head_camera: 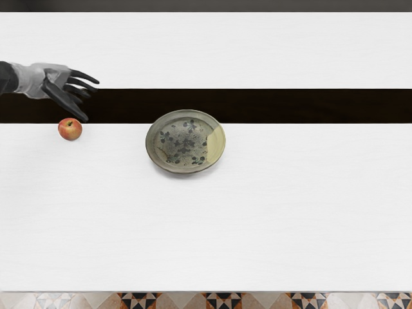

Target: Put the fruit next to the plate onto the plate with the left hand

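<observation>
A small red and yellow apple [70, 129] lies on the white table, well to the left of the plate [215, 132]. The plate is a round olive-green dish with a dark leaf pattern, and nothing lies on it. My left hand [72, 92] comes in from the left edge and hovers just above and behind the apple. Its dark fingers are spread and hold nothing, the lowest fingertip close to the apple's top. The right arm is out of view.
A dark gap [290, 105] runs across the picture between the near table [257, 219] and a second white surface [257, 51] behind it. A patterned floor [219, 300] shows below the table's front edge.
</observation>
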Controlling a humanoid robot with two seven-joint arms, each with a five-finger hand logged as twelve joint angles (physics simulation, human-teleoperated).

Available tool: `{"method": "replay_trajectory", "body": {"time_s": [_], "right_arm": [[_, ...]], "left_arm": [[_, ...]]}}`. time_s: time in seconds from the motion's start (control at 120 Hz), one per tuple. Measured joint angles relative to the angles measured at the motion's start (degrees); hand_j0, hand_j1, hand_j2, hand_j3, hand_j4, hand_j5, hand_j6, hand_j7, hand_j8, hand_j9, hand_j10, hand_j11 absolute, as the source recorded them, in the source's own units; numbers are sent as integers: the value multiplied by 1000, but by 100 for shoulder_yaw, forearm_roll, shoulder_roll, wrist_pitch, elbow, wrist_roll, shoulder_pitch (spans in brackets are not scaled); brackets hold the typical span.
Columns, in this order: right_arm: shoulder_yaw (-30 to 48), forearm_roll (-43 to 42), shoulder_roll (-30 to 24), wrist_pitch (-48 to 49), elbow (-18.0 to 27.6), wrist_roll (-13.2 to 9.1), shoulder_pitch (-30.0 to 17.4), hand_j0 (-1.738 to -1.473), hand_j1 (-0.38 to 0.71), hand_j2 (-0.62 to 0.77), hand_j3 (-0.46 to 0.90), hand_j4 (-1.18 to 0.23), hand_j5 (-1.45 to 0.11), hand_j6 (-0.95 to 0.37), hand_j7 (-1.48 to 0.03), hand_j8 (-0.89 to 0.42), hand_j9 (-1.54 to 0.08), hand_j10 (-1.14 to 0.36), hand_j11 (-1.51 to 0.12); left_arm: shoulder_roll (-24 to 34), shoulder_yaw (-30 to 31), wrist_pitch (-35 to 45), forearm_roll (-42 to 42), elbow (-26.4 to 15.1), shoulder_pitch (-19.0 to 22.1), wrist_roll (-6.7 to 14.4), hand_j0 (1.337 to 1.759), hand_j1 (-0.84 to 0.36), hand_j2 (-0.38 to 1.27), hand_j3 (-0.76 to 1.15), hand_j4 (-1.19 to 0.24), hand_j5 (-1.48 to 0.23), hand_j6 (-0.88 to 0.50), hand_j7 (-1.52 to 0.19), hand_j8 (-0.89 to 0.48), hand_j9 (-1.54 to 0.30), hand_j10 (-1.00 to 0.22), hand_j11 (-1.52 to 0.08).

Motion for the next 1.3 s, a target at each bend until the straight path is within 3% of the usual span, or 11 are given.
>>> {"method": "replay_trajectory", "body": {"time_s": [0.1, 0.267, 0.342, 0.417, 0.583, 0.925, 1.142, 1.3], "right_arm": [[0, 0, 0, 0, -2, 0, 3, -1658, -307, -7, 0, -35, -45, -35, -45, -35, -45, -35, -45], [0, 0, 0, 0, 2, 0, 11, -1658, -307, -7, 0, -35, -45, -35, -45, -35, -45, -35, -45], [0, 0, 0, 0, 4, -2, 21, -1658, -307, -7, 0, -35, -45, -35, -45, -35, -45, -35, -45], [0, 0, 0, 1, 5, -6, 26, -1658, -307, -7, 0, -35, -45, -35, -45, -35, -45, -35, -45], [0, 0, 0, 1, 6, -8, 30, -1658, -307, -7, 0, -35, -45, -35, -45, -35, -45, -35, -45], [0, 0, 0, 3, 6, -9, 37, -1658, -307, -7, 0, -35, -45, -35, -45, -35, -45, -35, -45], [0, 0, 0, 6, 13, -11, 55, -1658, -307, -7, 0, -35, -45, -35, -45, -35, -45, -35, -45], [0, 0, 0, 7, 14, -11, 57, -1658, -307, -7, 0, -35, -45, -35, -45, -35, -45, -35, -45]], "left_arm": [[223, 2, 0, 244, -378, 0, 270, 1658, 56, 50, 0, -247, -319, -247, -319, -247, -319, -246, -319], [638, 0, 576, 616, -1459, 0, 1484, 1658, 55, 50, 0, -248, -320, -248, -320, -248, -320, -247, -320], [631, -2, 945, 895, -1676, 7, 1840, 1658, 55, 51, 0, -248, -320, -249, -320, -249, -320, -248, -320], [612, -1, 1296, 1136, -1782, 2, 2034, 1658, 55, 51, 0, -249, -321, -249, -320, -249, -320, -248, -320], [536, 6, 1996, 1537, -1827, 9, 2181, 1658, 55, 51, 0, -249, -321, -250, -321, -250, -321, -249, -320], [-322, 652, 3329, 2181, -1681, -79, 2217, 1658, 55, 52, 0, -250, -321, -251, -321, -251, -321, -250, -321], [-565, 930, 3606, 2205, -1549, -84, 2219, 1658, 55, 52, 0, -251, -322, -252, -321, -251, -321, -250, -321], [-1132, 1091, 3701, 2203, -1205, -29, 2219, 1658, 55, 52, 0, -250, -321, -251, -321, -251, -321, -250, -321]]}}
